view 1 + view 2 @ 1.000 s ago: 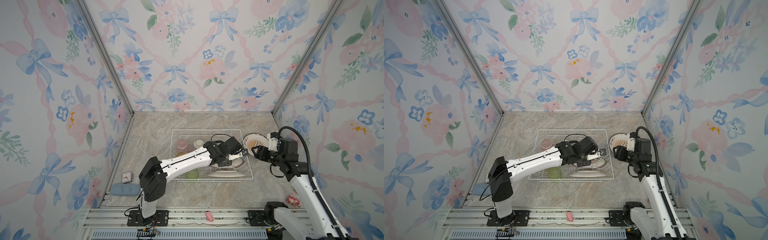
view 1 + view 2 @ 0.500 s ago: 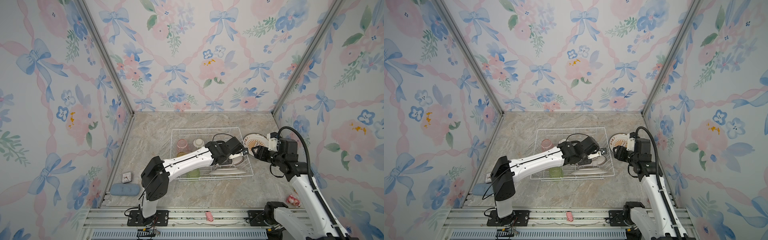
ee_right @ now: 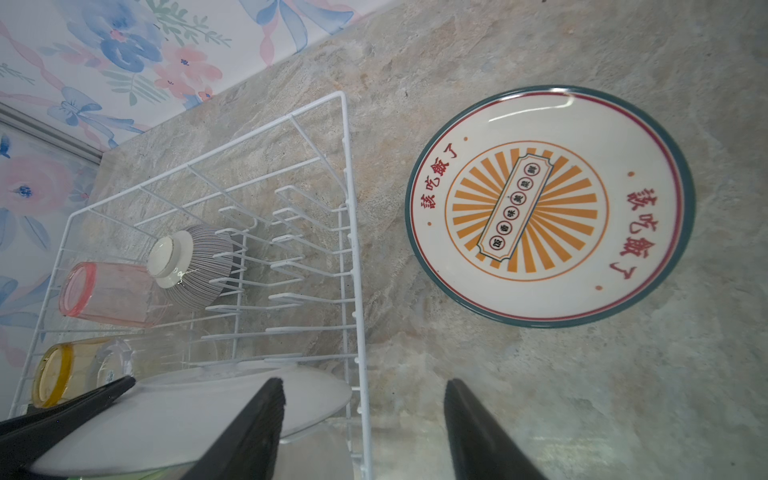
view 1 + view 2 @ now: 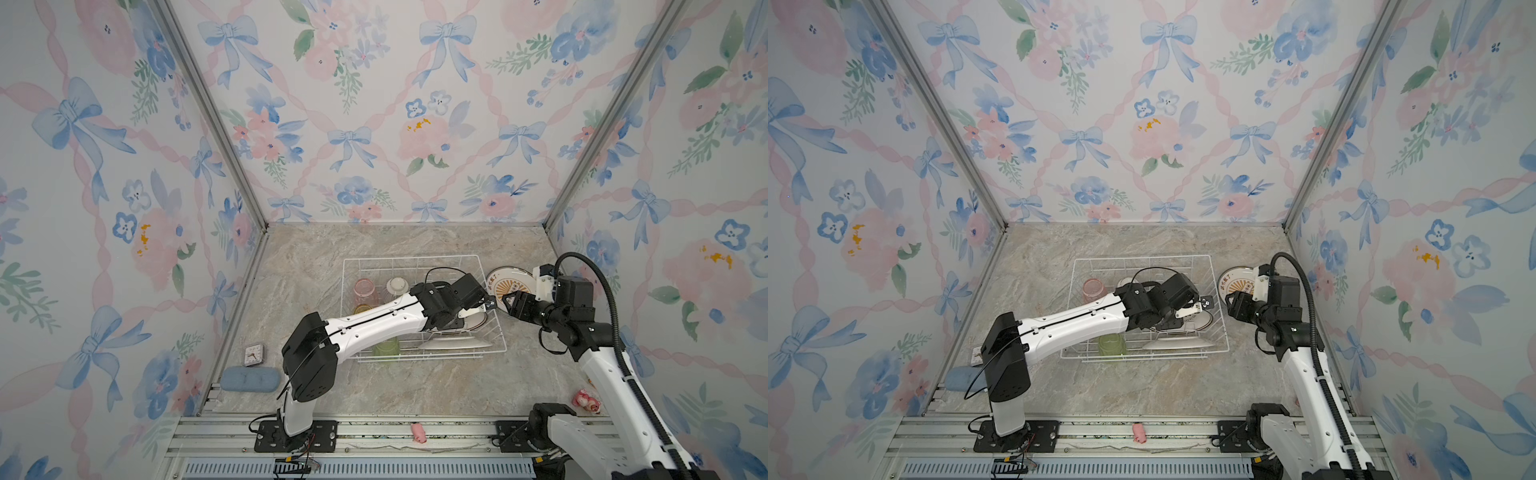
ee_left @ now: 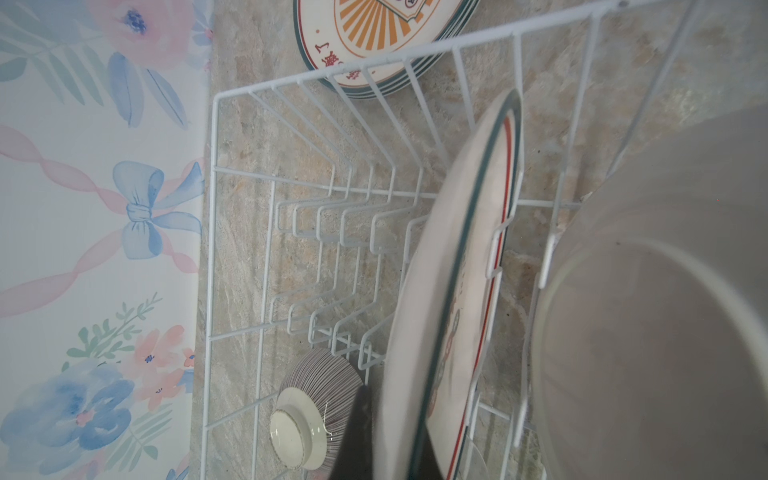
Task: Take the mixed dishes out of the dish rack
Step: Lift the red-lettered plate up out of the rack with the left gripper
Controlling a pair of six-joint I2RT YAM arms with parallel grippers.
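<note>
Left wrist view: left gripper (image 4: 487, 305), jaws clenched on the white dark-rimmed round plate (image 5: 449, 291) in the white wire dish rack (image 5: 212, 166)?
— Yes. Lift straight, clearing prongs (image 5: 328, 220); right gripper (image 3: 365, 386) hangs nearby, jaws released.

Cannot see most of the yellow translucent tumbler (image 4: 363, 309) behind the white left arm (image 4: 374, 322) mid-frame in a top view, nor identify the blurred pale grey rounded shape (image 5: 648, 332) cropped at the left wrist view's right edge, beside an upright white dark-rimmed plate (image 5: 440, 291) cropped below.
</note>
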